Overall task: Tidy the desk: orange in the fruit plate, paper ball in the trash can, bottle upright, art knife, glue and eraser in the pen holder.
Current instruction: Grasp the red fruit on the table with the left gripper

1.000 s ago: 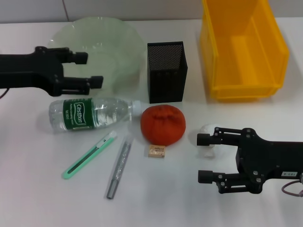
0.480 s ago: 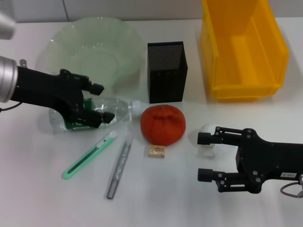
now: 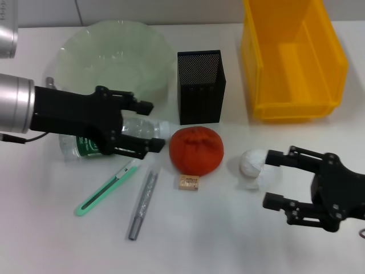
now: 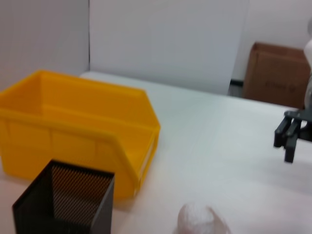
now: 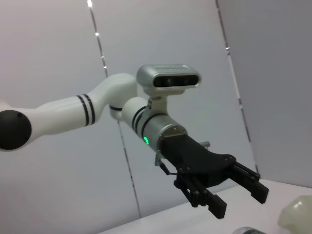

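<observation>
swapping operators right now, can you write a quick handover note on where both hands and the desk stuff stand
Left hand: open, fingers above the neck end of the bottle, which lies on its side; not gripped.
Right hand: open, beside the paper ball, not holding it.
Orange sits on the desk in front of the pen holder; eraser just in front of the orange.
Art knife and glue lie near the bottle.
Fruit plate, pen holder and trash can hold nothing that shows.
Done: nothing. Left: every item.
</observation>
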